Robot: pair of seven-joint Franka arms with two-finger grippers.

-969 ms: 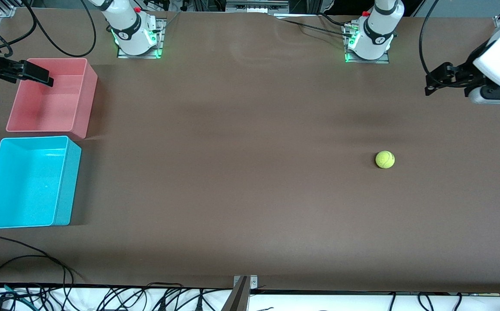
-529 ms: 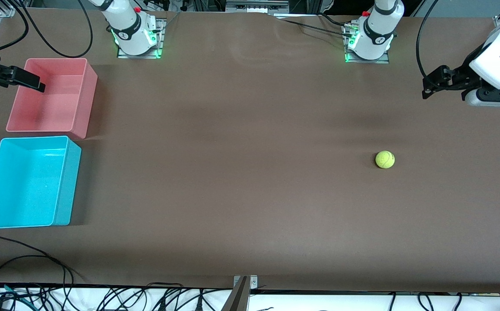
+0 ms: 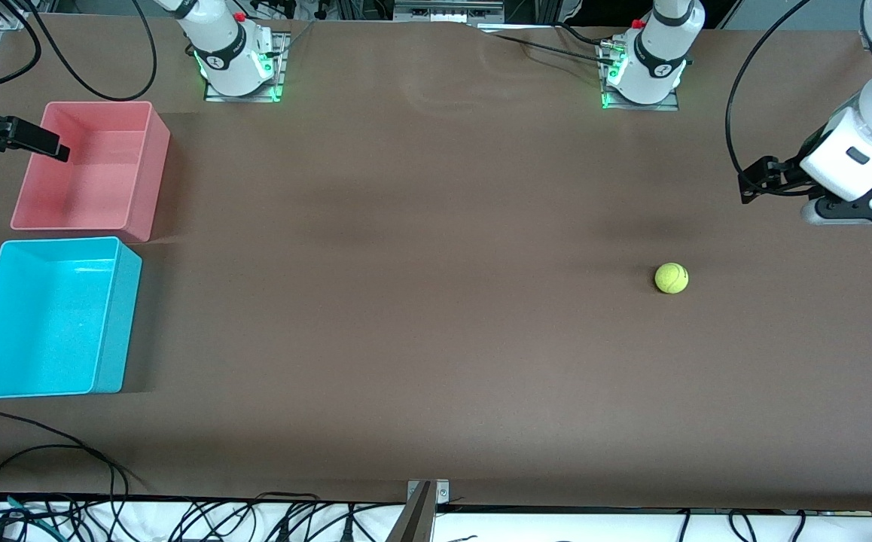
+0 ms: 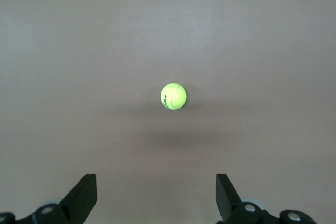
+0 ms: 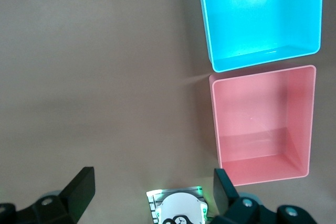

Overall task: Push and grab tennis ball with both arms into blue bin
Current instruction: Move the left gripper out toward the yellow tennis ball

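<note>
Small fuzzy yellow-green tennis ball (image 3: 671, 278) rests alone on the brown matte surface (image 3: 421, 301), toward the left arm's end, untouched and well apart from both bins. Bright cyan-blue rectangular plastic bin (image 3: 48, 320) stands at the right arm's end, open side up and empty; just beside it, farther from the front camera, a pink rectangular plastic bin (image 3: 89, 165), also empty. About half the length of the surface lies between ball and blue bin, which likely explains the two-arm plan: one arm to push the ball along, the other to take it near the bins.

Left gripper (image 3: 752, 184) hangs in the air over the surface at the left arm's end, near the ball but not over it. Its wrist view shows both fingers (image 4: 84, 198) spread wide with nothing between them, and the ball sitting centred ahead of the gap. Judgement: the gripper is lined up with the ball for a push toward the bins; contact not yet made.

Right gripper (image 3: 25, 139) is over the rim of the pink bin at its outer edge. Fingers (image 5: 79, 187) apart, holding nothing; its wrist camera looks down on both bins. Judgement: this arm waits to receive the ball.
</note>
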